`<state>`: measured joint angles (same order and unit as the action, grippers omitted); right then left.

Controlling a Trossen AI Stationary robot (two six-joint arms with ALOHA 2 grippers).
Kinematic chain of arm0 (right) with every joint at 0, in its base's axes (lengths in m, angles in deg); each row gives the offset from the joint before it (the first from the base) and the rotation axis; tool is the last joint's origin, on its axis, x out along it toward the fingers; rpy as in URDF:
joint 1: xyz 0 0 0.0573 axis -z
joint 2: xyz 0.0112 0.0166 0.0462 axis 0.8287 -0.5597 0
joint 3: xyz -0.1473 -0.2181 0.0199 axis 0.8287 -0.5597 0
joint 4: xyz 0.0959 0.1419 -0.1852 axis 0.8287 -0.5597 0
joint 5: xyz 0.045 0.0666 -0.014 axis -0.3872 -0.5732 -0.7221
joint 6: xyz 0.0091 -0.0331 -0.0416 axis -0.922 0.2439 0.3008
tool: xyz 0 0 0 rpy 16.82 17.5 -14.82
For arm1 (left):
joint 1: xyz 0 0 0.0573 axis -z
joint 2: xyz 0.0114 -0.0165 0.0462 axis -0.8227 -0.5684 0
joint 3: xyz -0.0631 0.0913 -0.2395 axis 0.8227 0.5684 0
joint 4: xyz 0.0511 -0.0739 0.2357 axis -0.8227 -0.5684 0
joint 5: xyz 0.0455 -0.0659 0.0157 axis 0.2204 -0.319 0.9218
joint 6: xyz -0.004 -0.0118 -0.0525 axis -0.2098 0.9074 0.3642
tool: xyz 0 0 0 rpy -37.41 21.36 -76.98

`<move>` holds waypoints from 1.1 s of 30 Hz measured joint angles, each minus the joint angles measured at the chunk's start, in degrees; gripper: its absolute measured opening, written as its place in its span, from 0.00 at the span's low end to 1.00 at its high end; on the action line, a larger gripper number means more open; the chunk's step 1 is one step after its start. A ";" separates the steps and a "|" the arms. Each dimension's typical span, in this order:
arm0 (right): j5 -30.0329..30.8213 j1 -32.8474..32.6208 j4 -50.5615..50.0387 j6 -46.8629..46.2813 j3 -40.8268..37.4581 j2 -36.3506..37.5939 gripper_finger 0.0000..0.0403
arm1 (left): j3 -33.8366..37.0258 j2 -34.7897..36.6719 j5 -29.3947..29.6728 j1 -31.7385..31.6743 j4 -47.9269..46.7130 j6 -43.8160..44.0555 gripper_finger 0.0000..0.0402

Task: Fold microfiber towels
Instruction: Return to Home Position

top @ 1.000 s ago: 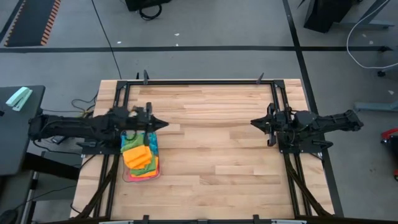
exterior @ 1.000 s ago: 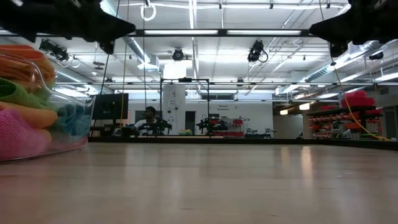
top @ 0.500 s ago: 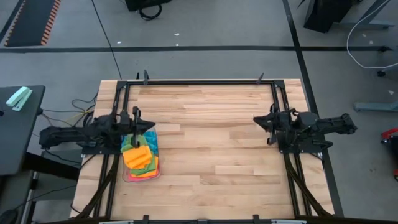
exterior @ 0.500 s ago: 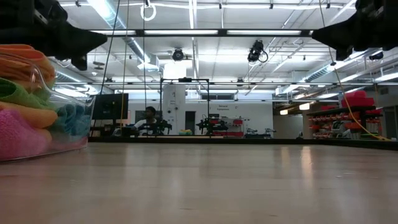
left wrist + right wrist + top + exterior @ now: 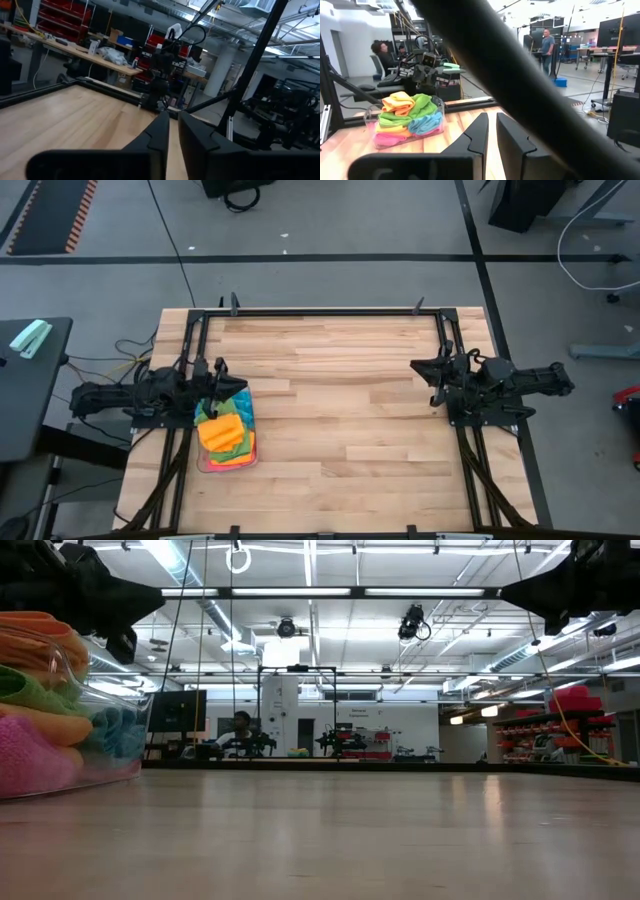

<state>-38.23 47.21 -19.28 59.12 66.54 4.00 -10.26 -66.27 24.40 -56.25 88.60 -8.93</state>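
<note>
Loud towels, plain bench

The towels point(image 5: 226, 435) are all solid colours with no print: an orange towel point(image 5: 397, 102), a green towel point(image 5: 422, 107), a sky-blue towel point(image 5: 427, 122), a yellow towel point(image 5: 395, 128) and a hot-pink towel point(image 5: 30, 755), all showing through the clear tray point(image 5: 369, 116). The table point(image 5: 340, 410) is pale blond wood in plank strips with darker grain streaks, with a black frame point(image 5: 320, 311). The arms point(image 5: 130, 395) are matte black. The floor point(image 5: 350, 230) is grey with black tape lines, and the mat point(image 5: 50, 215) has an orange-and-black hazard-stripe edge. There's a mint-green thing point(image 5: 30, 338) on a black side stand point(image 5: 20, 400), and red shelving point(image 5: 50, 12).
</note>
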 joint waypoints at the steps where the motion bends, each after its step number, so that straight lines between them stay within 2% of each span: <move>1: 0.00 0.00 0.01 0.01 0.00 -0.07 0.11 | 0.00 0.00 -0.01 0.00 0.02 0.36 0.13; 11: -0.11 0.00 -0.02 0.00 0.00 -0.43 0.11 | 0.02 0.00 0.01 0.00 -0.02 -0.20 0.19; 23: -0.11 0.00 0.02 0.00 0.00 -0.43 0.11 | 0.02 0.02 0.03 0.00 0.00 -0.30 0.17; 33: -0.11 0.00 0.02 0.00 0.02 -0.43 0.11 | 0.04 0.00 0.03 0.00 0.00 -0.30 0.20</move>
<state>-38.34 47.21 -19.25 59.12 66.56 3.58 -10.22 -66.27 24.43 -56.25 88.60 -9.23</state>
